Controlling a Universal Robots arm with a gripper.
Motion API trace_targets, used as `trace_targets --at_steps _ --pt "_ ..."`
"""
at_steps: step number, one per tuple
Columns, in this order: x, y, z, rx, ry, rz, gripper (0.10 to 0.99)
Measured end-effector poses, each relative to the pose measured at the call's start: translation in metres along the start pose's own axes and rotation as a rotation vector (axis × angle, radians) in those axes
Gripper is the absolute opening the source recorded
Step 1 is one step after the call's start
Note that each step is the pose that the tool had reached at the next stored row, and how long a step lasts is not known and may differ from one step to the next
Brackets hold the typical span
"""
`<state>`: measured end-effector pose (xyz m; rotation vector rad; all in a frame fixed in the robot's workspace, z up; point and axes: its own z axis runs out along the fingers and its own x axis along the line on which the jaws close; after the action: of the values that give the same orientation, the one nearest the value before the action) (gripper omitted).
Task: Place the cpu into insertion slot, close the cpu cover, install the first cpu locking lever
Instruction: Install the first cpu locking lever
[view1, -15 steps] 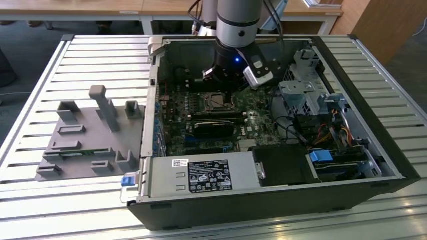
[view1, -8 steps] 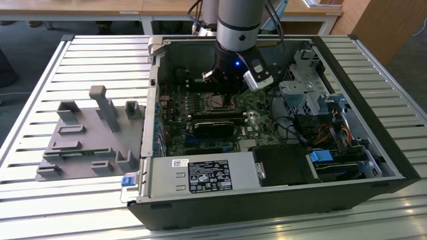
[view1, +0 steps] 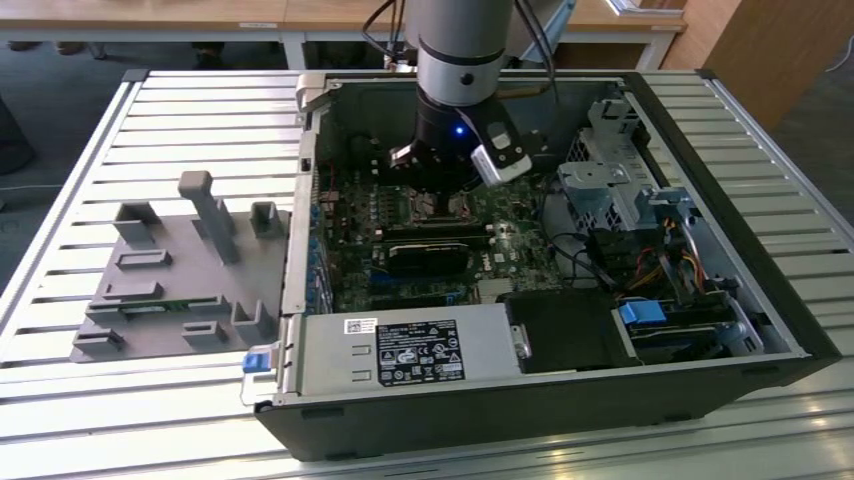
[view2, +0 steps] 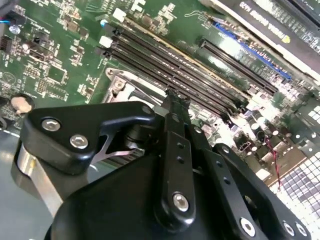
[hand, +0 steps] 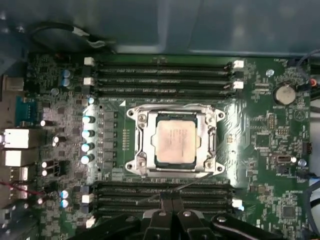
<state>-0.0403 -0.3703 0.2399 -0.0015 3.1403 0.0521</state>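
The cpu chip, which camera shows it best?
The first wrist view: the cpu lies face-up, whole, framed by the cpu cover. In the exterior view the arm blocks that spot.

The cpu (hand: 174, 139) sits in the insertion slot (hand: 146, 140), with the cpu cover (hand: 207, 141) lying down around it. Memory slots (hand: 162, 75) run along two opposite sides. The gripper (hand: 171, 207) hangs beside one bank.

Open computer case (view1: 787, 330) on slatted table (view1: 200, 110), grey fixture (view1: 174, 270), memory slots (hand: 160, 75), coin battery (hand: 284, 93)
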Motion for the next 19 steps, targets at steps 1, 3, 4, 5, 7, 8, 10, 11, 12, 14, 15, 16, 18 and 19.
trace_targets --at_steps 1,3,4,5,7,8,10,11,12,14,15,16,18,19 --pt "0.0016 -0.0003 0.0006 0.000 -0.0001 0.000 0.106" --pt "0.0064 -0.0007 0.0023 0.000 -0.0002 0.000 0.106" --pt "0.0088 -0.0008 0.0033 0.000 0.0000 0.000 0.106" --pt "0.0105 -0.0009 0.0049 0.000 -0.0001 0.000 0.106" --pt "0.0120 -0.0010 0.0084 0.000 0.0000 0.000 0.106" --pt "0.0122 -0.0010 0.0102 0.000 0.0000 0.000 0.106" --pt "0.0128 -0.0012 0.0130 -0.003 0.0001 0.000 0.106" --pt "0.0132 -0.0016 0.0133 -0.011 0.0001 0.000 0.106" --pt "0.0135 -0.0023 0.0136 -0.020 0.0000 0.000 0.106" --pt "0.0139 -0.0046 0.0145 -0.031 -0.0001 0.000 0.106" --pt "0.0143 -0.0057 0.0148 -0.036 0.0000 0.000 0.106" --pt "0.0150 -0.0068 0.0152 -0.040 -0.0001 0.000 0.106" --pt "0.0154 -0.0083 0.0165 -0.047 -0.0001 0.000 0.106" --pt "0.0164 -0.0091 0.0173 -0.051 -0.0001 0.000 0.106"
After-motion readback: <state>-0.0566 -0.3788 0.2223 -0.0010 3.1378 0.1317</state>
